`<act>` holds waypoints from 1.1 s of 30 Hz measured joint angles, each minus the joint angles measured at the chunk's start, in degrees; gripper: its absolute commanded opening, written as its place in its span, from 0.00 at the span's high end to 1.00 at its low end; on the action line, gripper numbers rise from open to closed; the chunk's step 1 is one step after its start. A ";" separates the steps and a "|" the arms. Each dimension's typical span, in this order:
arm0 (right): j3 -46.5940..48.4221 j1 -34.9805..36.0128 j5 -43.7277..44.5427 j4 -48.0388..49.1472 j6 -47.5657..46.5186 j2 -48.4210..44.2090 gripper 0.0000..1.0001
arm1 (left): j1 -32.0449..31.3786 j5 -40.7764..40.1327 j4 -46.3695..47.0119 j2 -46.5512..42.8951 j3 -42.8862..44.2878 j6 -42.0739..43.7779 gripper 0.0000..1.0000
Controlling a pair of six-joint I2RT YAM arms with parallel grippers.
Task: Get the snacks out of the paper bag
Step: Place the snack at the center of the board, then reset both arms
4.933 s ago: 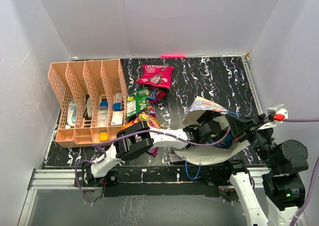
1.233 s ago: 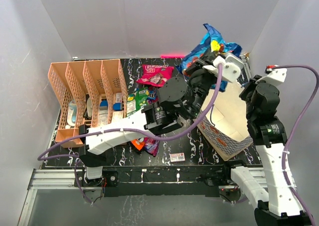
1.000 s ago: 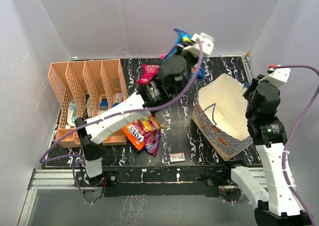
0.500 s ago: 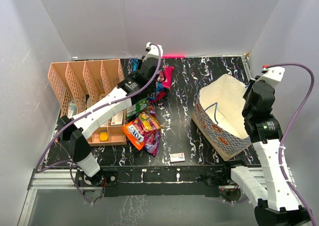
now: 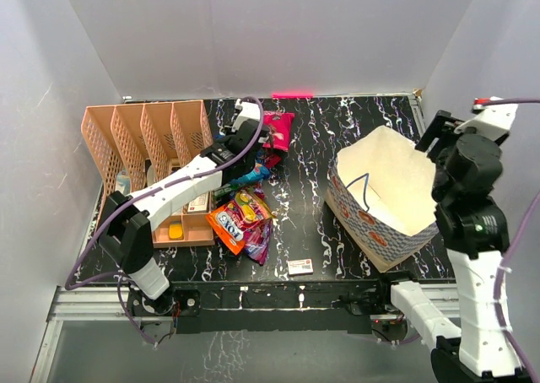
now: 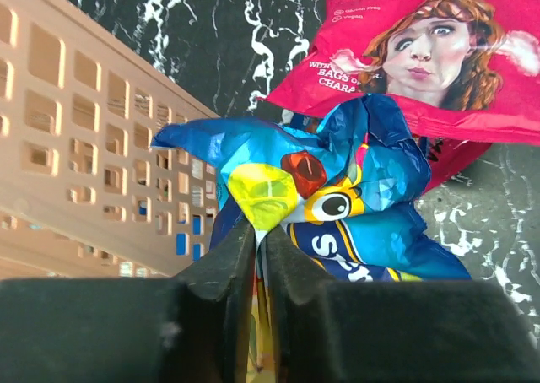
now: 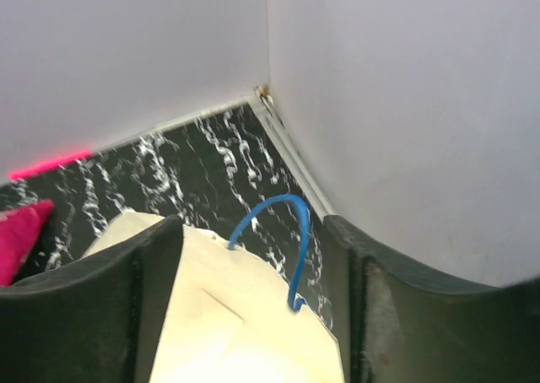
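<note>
The paper bag (image 5: 380, 202) stands open at the right with its cream inside showing; no snack shows in it. My right gripper (image 5: 433, 132) hangs open just above its far right rim. In the right wrist view the right gripper (image 7: 253, 303) straddles the bag's rim (image 7: 219, 332) and blue cord handle (image 7: 291, 231) without touching them. My left gripper (image 5: 251, 142) is shut on the corner of a blue packet (image 6: 354, 206), low over the magenta packet (image 6: 422, 54). The blue packet (image 5: 256, 173) trails toward the orange and yellow packets (image 5: 239, 217).
A peach-orange divider rack (image 5: 143, 168) stands at the left, close beside the left gripper, and also shows in the wrist view (image 6: 84, 172). A purple packet (image 5: 259, 246) and a small white box (image 5: 299, 267) lie nearer the front. White walls close in the table.
The left arm has swung the blue packet down from high above the bag to the pile by the rack. The right gripper has opened, let go of the bag's rim and pulled back.
</note>
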 measured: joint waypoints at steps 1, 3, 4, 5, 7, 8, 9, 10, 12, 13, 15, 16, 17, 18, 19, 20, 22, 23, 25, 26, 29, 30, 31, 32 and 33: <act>1.64 0.02 -0.74 -0.37 0.15 -0.39 0.23 | 0.00 0.44 -0.22 0.00 -0.46 -0.59 0.70; 5.22 0.00 -3.19 -1.36 0.13 -1.66 0.21 | 0.00 1.07 -0.26 -0.09 -0.79 -1.29 0.54; 6.91 0.02 -4.57 -1.99 0.17 -2.14 0.16 | 0.00 1.40 -0.11 -0.13 -0.81 -1.42 0.48; 8.46 0.00 -5.99 -2.67 0.37 -2.73 0.12 | 0.00 1.84 0.20 -0.33 -0.87 -2.12 0.42; 11.56 0.02 -8.41 -3.98 1.07 -4.24 0.07 | 0.00 2.54 0.20 -0.72 -0.87 -2.49 0.30; 12.96 0.02 -9.38 -4.63 1.57 -4.83 0.05 | 0.00 3.02 0.15 -1.05 -0.87 -2.97 0.25; 14.19 0.02 -10.32 -5.31 2.12 -5.29 0.03 | 0.00 3.56 0.09 -1.31 -0.87 -2.99 0.19; 15.30 0.02 -11.43 -5.97 2.64 -5.70 0.02 | 0.00 4.35 -0.20 -1.73 -0.79 -3.17 0.15; 17.25 0.02 -13.77 -7.69 3.48 -6.27 0.02 | 0.00 6.45 -1.22 -2.73 -0.13 -3.43 0.09; 18.43 0.02 -15.06 -8.87 3.69 -6.34 0.02 | 0.02 7.54 -1.77 -3.26 0.48 -3.54 0.07; 20.74 0.02 -17.40 -11.02 4.11 -6.34 0.02 | 0.02 11.19 -2.49 -4.92 2.91 -3.39 0.04; 22.08 0.02 -18.88 -12.44 4.33 -6.34 0.02 | 0.02 13.29 -2.43 -6.14 4.44 -3.15 0.03; 23.41 0.02 -20.39 -13.86 4.57 -6.34 0.02 | 0.02 15.30 -2.14 -7.67 5.86 -2.86 0.02; 24.76 0.02 -21.84 -15.15 4.81 -6.34 0.02 | 0.02 17.33 -1.64 -9.40 7.13 -2.58 0.02; 25.90 0.02 -23.04 -16.31 4.96 -6.34 0.02 | 0.02 18.88 -1.07 -10.91 8.11 -2.23 0.02; 26.71 0.02 -23.93 -17.09 5.14 -6.34 0.02 | 0.02 21.03 -0.13 -12.81 9.16 -1.73 0.02; 28.57 0.02 -25.55 -18.95 5.62 -6.34 0.02 | 0.02 25.24 2.08 -16.83 10.97 -0.70 0.01; 29.35 0.02 -26.23 -19.76 5.95 -6.34 0.02 | 0.02 27.15 3.43 -18.75 11.63 -0.15 0.02; 31.30 0.02 -27.32 -21.14 6.45 -6.25 0.02 | 0.02 30.45 6.10 -22.36 12.48 1.01 0.02; 32.65 0.02 -27.85 -21.88 6.58 -6.08 0.02 | 0.02 31.63 7.13 -23.76 12.68 1.44 0.02; 39.12 0.02 -28.81 -23.67 6.64 -4.50 0.02 | 0.02 34.82 10.47 -28.24 12.81 2.86 0.02; 41.38 0.02 -29.09 -23.80 6.64 -3.87 0.02 | 0.02 35.52 11.43 -29.59 12.81 3.39 0.02; 43.19 0.02 -29.33 -23.80 6.67 -3.41 0.02 | 0.02 35.95 12.39 -30.82 12.81 3.87 0.02; 44.50 0.02 -29.57 -23.78 6.67 -3.08 0.02 | 0.02 36.30 13.22 -31.91 12.81 4.37 0.02; 45.20 0.02 -29.75 -23.80 6.69 -2.95 0.02 | 0.02 36.44 13.97 -33.00 12.81 4.96 0.02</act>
